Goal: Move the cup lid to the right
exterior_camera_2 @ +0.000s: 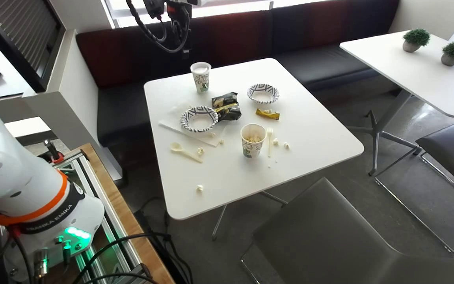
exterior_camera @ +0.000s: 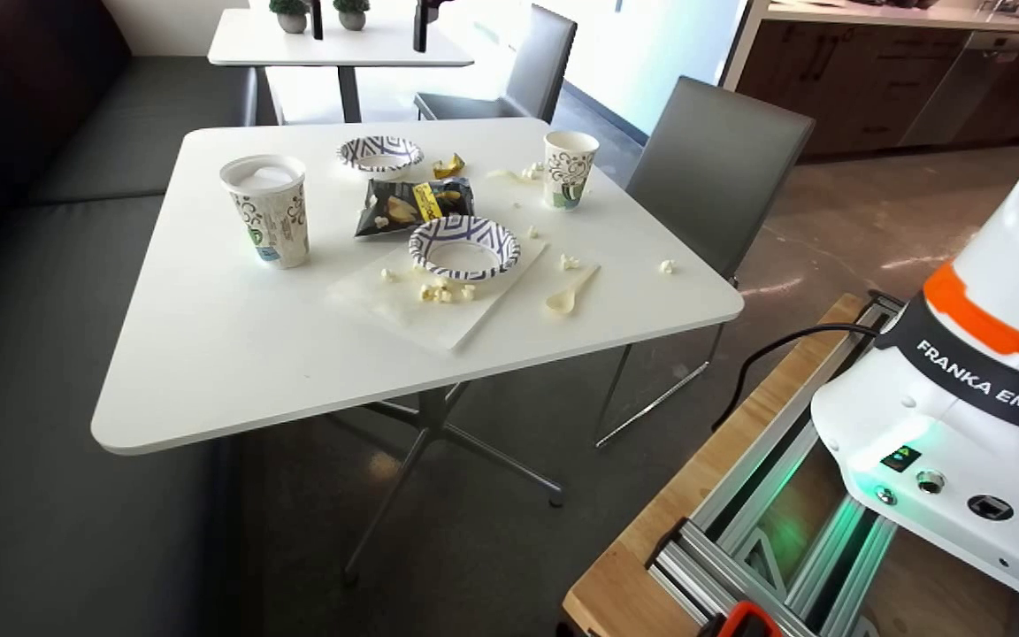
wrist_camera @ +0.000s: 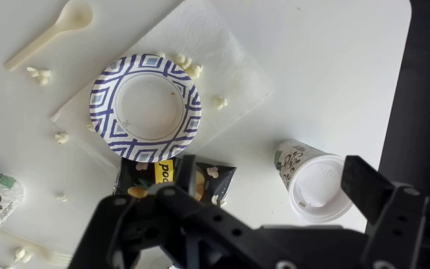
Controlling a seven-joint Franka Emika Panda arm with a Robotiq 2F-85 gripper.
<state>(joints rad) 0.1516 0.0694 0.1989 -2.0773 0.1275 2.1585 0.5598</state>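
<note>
The white cup lid (wrist_camera: 317, 183) sits on the rim of a tall patterned paper cup (wrist_camera: 295, 158) in the wrist view. It has a small sip hole and a recessed top with a white patch in it. In both exterior views the lid (exterior_camera: 266, 177) (exterior_camera_2: 201, 68) tops the upright cup near the bench side of the table. My gripper (wrist_camera: 274, 179) is wide open and empty. In the wrist view its right finger overlaps the lid's edge in the picture. In an exterior view the gripper (exterior_camera: 369, 22) hangs high above the table, apart from the lid.
A black popcorn bag (wrist_camera: 215, 179) and a patterned bowl (wrist_camera: 146, 149) lie beside the lidded cup. A second bowl (exterior_camera_2: 263, 99), an open cup of popcorn (exterior_camera_2: 252, 148), a spoon (exterior_camera_2: 185, 153), a fork (exterior_camera_2: 269, 144) and loose popcorn are on the white table (exterior_camera_2: 309, 157).
</note>
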